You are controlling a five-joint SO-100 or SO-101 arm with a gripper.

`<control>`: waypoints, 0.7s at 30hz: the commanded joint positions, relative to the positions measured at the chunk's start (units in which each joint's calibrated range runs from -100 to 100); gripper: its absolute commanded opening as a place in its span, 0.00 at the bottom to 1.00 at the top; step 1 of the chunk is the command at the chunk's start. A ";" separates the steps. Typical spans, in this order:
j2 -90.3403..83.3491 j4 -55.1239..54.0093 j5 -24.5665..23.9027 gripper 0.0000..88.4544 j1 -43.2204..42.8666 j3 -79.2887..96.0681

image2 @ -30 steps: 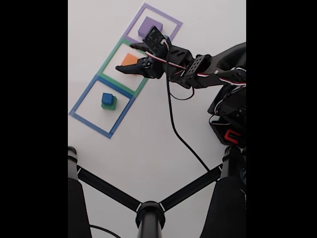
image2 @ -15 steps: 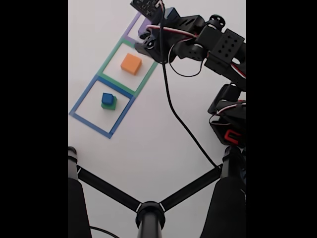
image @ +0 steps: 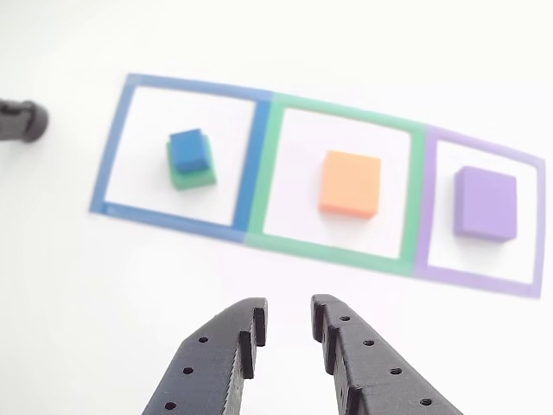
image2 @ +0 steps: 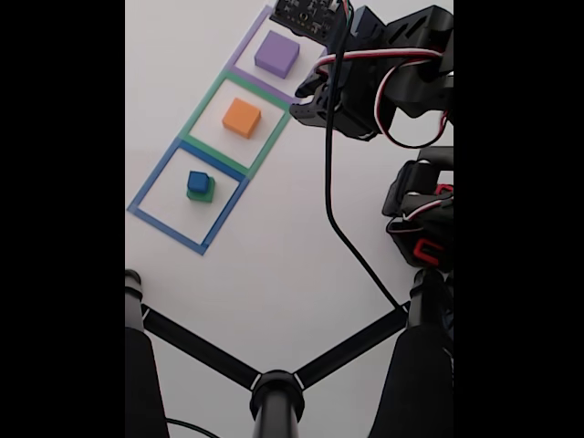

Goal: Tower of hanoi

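Four blocks make up my puzzle, and all of them sit on the white counter (image: pixel 78 285) inside the taped outlines. A second ago my claw (image: pixel 288 304) was down over the green outline (image: pixel 263 173), right at the orange block (image: pixel 350 182); since then I have lifted away and pulled back toward my base, and the orange block is in the same spot within that outline. So that step looks finished or abandoned: nothing travels with me, and I judge the next pick is yet to be chosen.

Taking the orange block as my landmark: the purple block (image: pixel 486 203), the largest, stands alone in the purple outline (image: pixel 423 207) on the far side of it from the small stack. It is a plain matte square, flat on the counter. The orange block is next in size, also matte, square to its frame and touching nothing. On its other side, in the blue outline (image: pixel 251 164), the green block (image: pixel 192 175) carries the blue block (image: pixel 190 149), the smallest, sitting a little off-centre on top.

My claw hangs above the counter on the near side of the orange block in the other view, jaws parted slightly and empty.
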 commanded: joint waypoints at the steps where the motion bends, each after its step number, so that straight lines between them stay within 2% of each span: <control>1: -2.48 0.66 0.39 0.04 -2.81 -2.71; 3: -3.12 0.66 0.39 0.08 -3.58 -1.71; 6: -4.40 -1.20 0.39 0.20 -3.81 2.83; 11: -6.80 -10.35 0.39 0.32 -2.36 14.37; 14: -8.01 -19.58 0.39 0.36 -1.59 24.18; 21: -9.53 -49.12 0.39 0.36 -1.37 48.26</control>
